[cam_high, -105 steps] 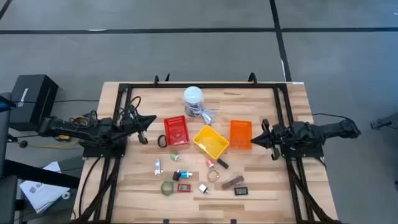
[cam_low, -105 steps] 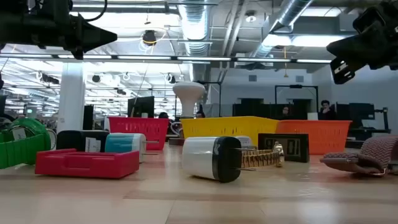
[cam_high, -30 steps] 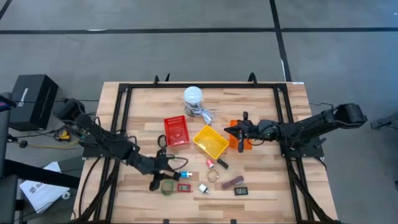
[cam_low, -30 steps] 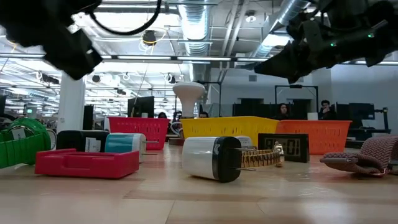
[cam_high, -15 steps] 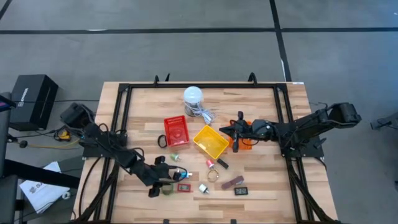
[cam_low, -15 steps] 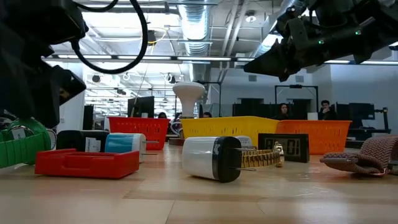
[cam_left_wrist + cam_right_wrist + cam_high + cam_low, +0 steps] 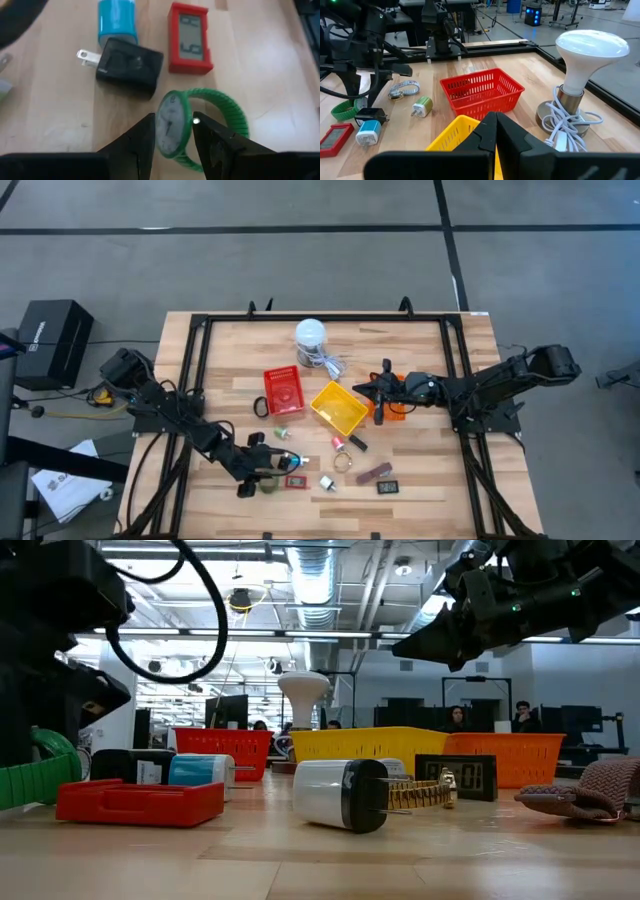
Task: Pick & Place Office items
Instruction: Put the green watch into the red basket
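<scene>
Green watch [image 7: 268, 483] lies near the table's front edge from above, under the left gripper [image 7: 262, 477]. Left wrist view: fingers [image 7: 137, 145] straddle its face, half spread, whether gripping I cannot tell. Right gripper [image 7: 495, 131], closed, hovers above the yellow tray [image 7: 339, 407].

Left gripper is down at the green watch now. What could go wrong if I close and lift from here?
The left gripper straddles only the face of the green watch, so the springy band may twist or slip out on lifting. The black plug adapter and red clock lie close by and could get nudged. The right gripper, shut above the yellow tray, looks clear.
</scene>
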Controlling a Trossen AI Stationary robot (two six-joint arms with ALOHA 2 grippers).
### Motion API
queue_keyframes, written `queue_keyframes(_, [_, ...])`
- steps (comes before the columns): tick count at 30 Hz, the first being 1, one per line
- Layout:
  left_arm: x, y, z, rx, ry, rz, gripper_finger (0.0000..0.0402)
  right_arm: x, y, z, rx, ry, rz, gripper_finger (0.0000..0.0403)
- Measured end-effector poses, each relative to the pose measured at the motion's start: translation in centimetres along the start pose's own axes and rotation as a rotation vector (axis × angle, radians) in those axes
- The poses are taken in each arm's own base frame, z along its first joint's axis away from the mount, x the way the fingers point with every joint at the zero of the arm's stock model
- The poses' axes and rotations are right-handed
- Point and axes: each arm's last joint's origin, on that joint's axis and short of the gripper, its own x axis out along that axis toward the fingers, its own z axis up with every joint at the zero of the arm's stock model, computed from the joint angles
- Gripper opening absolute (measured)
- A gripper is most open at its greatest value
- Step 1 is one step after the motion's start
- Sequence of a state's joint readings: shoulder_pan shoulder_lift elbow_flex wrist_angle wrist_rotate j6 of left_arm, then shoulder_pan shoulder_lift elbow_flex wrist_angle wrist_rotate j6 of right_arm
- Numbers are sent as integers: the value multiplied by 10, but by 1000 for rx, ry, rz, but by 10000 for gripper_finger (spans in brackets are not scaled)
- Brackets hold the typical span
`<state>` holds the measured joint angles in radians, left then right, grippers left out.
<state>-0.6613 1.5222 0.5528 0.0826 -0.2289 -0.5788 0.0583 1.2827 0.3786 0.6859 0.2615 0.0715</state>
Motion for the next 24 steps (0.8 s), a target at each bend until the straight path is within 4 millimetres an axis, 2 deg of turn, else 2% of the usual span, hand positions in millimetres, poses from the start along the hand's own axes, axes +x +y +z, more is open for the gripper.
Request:
queue_keyframes(4, [0, 0, 0, 1, -3, 2, 112, 0, 0, 0, 0, 1, 0, 1])
queue_keyframes(16, [-4, 0, 2, -1, -16, -11, 32, 0, 0, -1, -1, 5, -1, 1])
queue_keyframes(20, [-16, 0, 12, -19, -94, -3, 36, 0, 0, -1, -1, 5, -1, 1])
queue_keyframes(24, [-38, 10, 32, 9, -255, 88, 43, 0, 0, 0, -1, 5, 0, 1])
